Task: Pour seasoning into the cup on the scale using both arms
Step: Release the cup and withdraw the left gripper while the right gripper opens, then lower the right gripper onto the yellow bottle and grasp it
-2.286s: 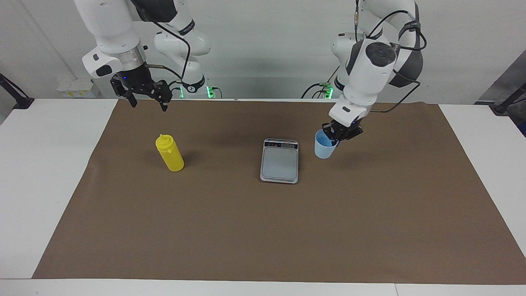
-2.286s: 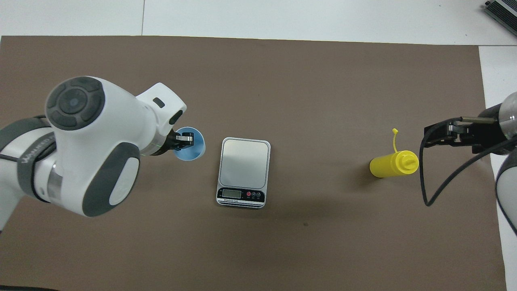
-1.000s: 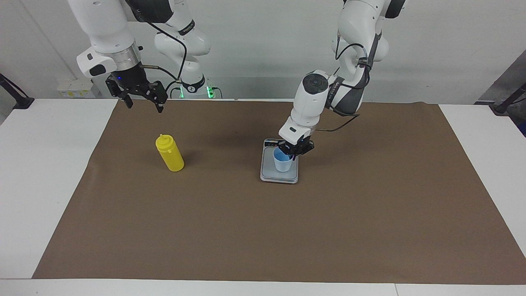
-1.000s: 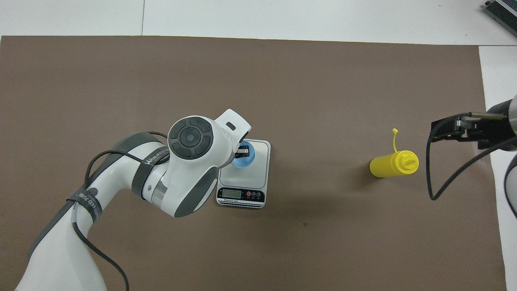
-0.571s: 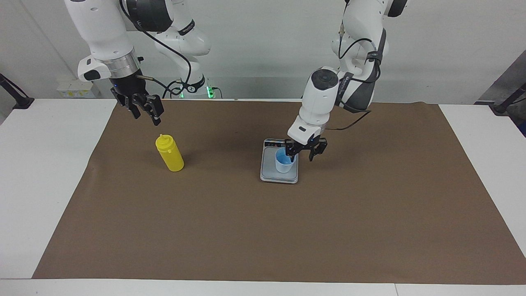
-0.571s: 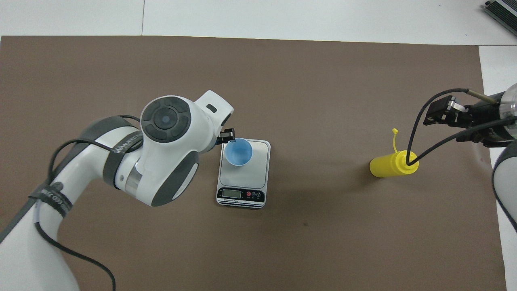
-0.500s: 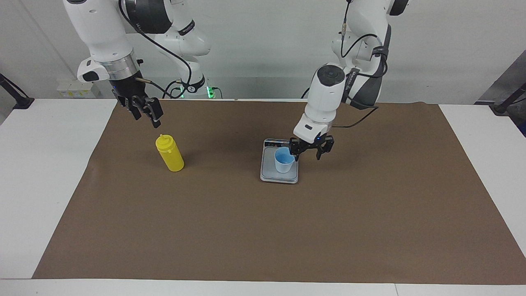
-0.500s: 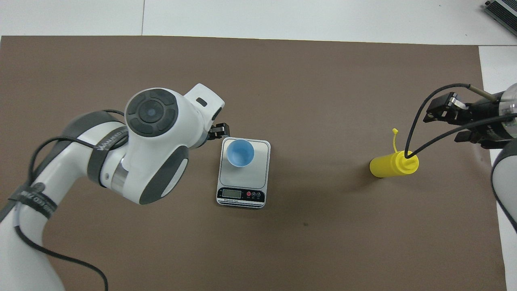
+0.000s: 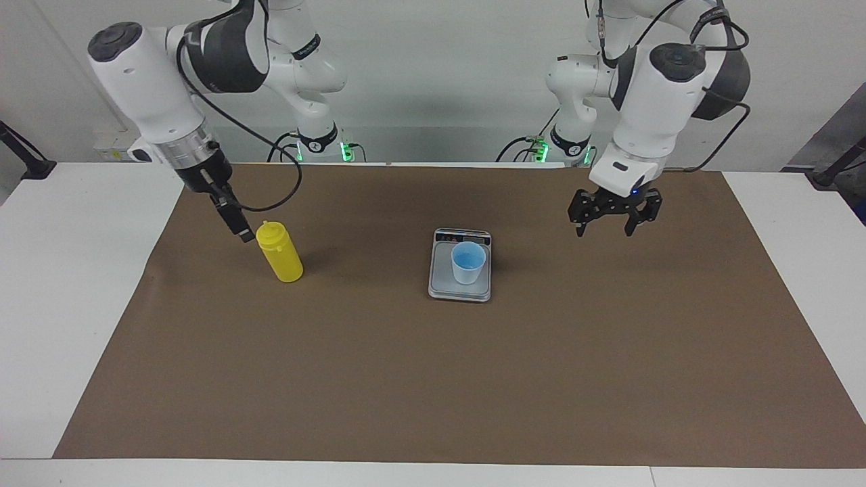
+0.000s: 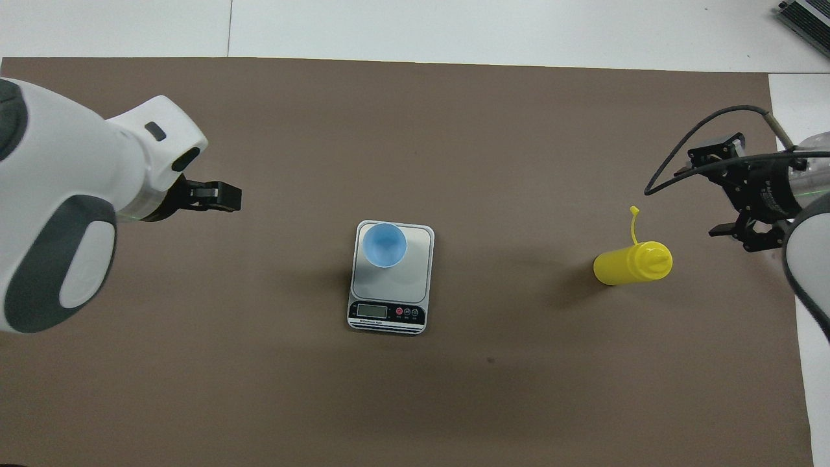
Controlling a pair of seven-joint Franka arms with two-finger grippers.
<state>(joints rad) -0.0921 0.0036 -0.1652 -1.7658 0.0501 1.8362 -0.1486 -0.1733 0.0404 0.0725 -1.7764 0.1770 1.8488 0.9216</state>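
Standing upright on the scale (image 9: 460, 274), the cup (image 9: 468, 262), well apart from the left tool (image 9: 614, 226), which hangs over the brown mat (image 9: 433, 379) toward the left arm's end of the tabletop (image 9: 81, 284), jaws wide open, holding nothing. Just beside the right tool (image 9: 238, 225), the seasoning (image 9: 279, 252), upright on the mat, not touched as far as visible. Right tool slanted down toward the nozzle top; jaws open there too, empty.
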